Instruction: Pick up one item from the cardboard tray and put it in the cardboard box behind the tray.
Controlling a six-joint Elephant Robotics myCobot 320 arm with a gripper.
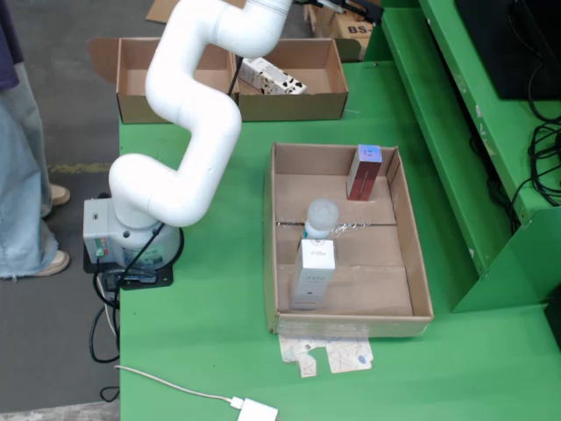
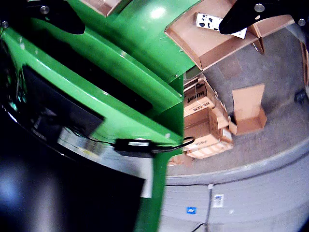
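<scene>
Corrugated cardboard tray (image 1: 419, 263), glossy white arm (image 1: 197, 96)

Green table (image 1: 210, 351), cardboard tray (image 1: 421, 263), two cardboard boxes (image 1: 302, 103) behind, white adapter (image 1: 257, 410) at front edge

From the fixed view we see our white arm (image 1: 188, 132) rising from its grey base (image 1: 123, 237), bending in an S and running out of the top edge, so the wrist is out of sight there. In the riding view, two dark fingers (image 2: 251, 14) stand far apart at the top corners, jaws spread wide.
</scene>
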